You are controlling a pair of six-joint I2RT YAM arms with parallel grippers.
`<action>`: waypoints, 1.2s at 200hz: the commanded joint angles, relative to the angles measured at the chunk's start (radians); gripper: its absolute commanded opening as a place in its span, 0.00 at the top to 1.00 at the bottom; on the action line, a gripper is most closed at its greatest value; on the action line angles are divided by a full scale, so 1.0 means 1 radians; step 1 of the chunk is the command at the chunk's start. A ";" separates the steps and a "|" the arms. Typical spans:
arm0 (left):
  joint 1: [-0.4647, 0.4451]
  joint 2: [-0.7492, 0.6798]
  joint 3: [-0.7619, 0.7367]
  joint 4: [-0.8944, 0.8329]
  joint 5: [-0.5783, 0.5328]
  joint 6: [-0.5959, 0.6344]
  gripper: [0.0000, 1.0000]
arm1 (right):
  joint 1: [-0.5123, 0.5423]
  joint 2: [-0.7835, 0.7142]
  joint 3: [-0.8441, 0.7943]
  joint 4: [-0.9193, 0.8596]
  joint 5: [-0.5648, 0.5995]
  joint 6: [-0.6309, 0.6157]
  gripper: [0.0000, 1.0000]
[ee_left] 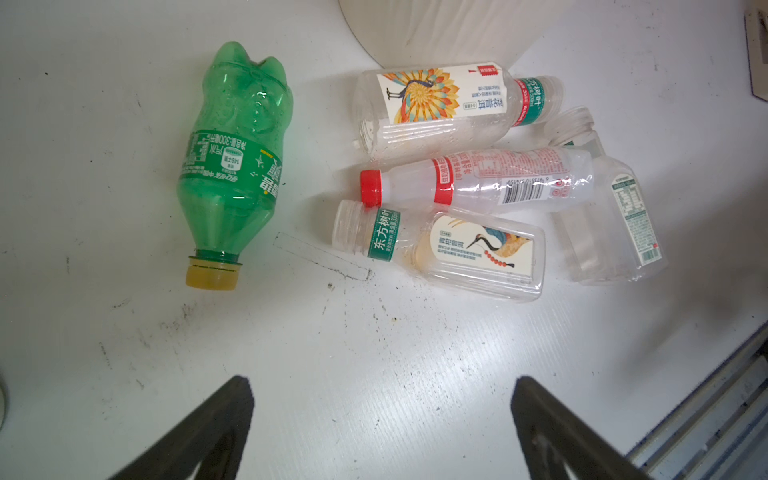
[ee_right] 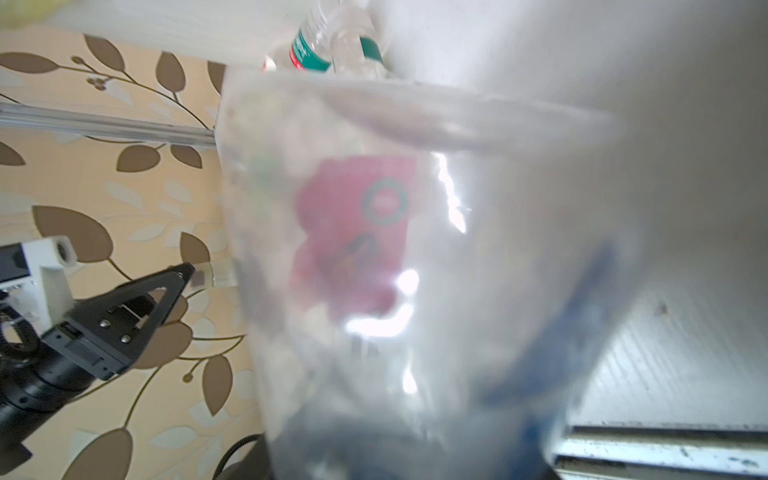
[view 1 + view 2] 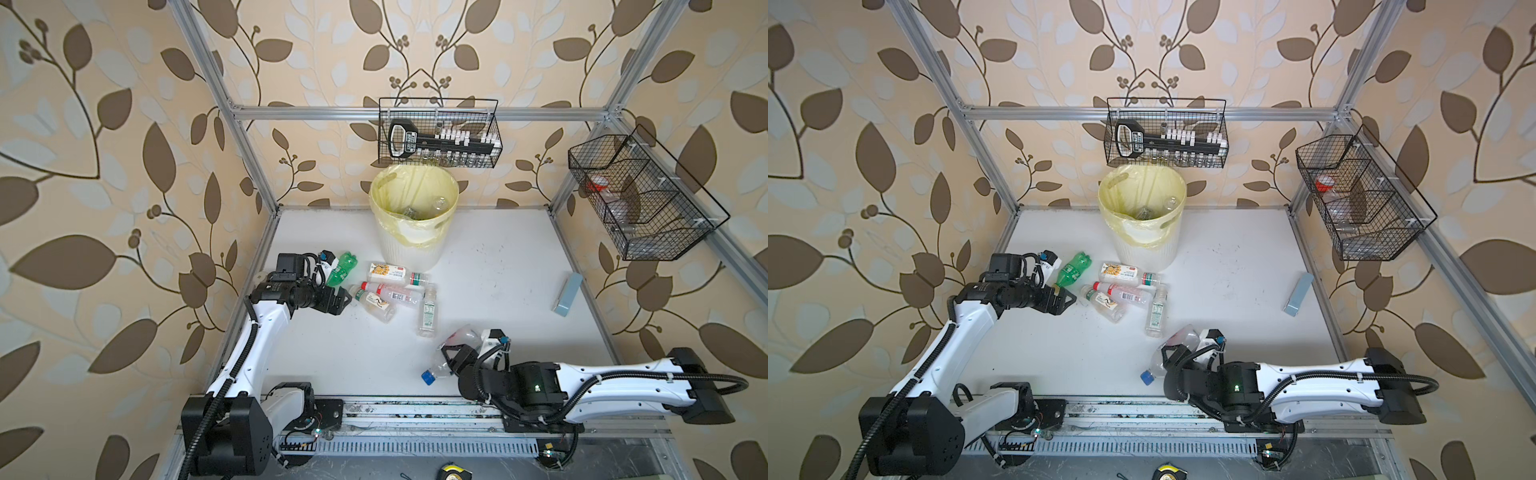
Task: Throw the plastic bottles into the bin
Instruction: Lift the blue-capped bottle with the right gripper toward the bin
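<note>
My right gripper (image 3: 451,357) is shut on a clear plastic bottle (image 3: 437,367) with a blue cap and a pink label, near the table's front. That bottle (image 2: 374,249) fills the right wrist view and hides the jaws. My left gripper (image 3: 343,297) stands open and empty above the table (image 1: 380,386). Beside it lies a green bottle (image 1: 232,166) with a yellow cap. Several clear bottles lie in a cluster (image 3: 390,291) just past its fingertips. The white bin (image 3: 409,245) with a yellow bag stands behind them, with two bottles (image 3: 439,203) inside.
A blue-grey box (image 3: 567,294) lies near the right edge of the table. A black wire basket (image 3: 438,133) hangs on the back rail just above the bin, and another (image 3: 640,199) hangs on the right frame. The metal rail (image 3: 415,415) runs along the front.
</note>
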 commanded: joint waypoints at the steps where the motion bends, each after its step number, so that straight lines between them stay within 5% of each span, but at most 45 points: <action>1: 0.010 -0.008 0.005 0.005 0.042 0.018 0.01 | -0.049 -0.075 0.018 -0.173 0.037 -0.020 0.51; 26: 0.014 -0.019 0.004 -0.007 0.048 0.023 0.01 | -0.131 -0.162 0.030 -0.245 0.041 -0.087 0.52; 50: 0.015 -0.019 0.000 0.010 0.027 0.022 0.01 | -0.271 -0.212 0.073 -0.260 0.002 -0.283 0.51; 83: 0.026 -0.012 0.000 -0.001 0.039 0.028 0.01 | -0.595 -0.171 0.166 -0.210 -0.240 -0.665 0.50; 116: 0.032 -0.008 0.005 -0.006 0.031 0.028 0.01 | -0.820 -0.088 0.259 -0.182 -0.370 -0.890 0.50; 165: 0.046 -0.005 -0.001 0.004 0.028 0.029 0.01 | -0.963 0.017 0.421 -0.090 -0.464 -1.086 0.50; 240: 0.048 0.008 -0.001 -0.002 0.037 0.032 0.01 | -1.046 0.138 0.575 0.061 -0.584 -1.161 0.50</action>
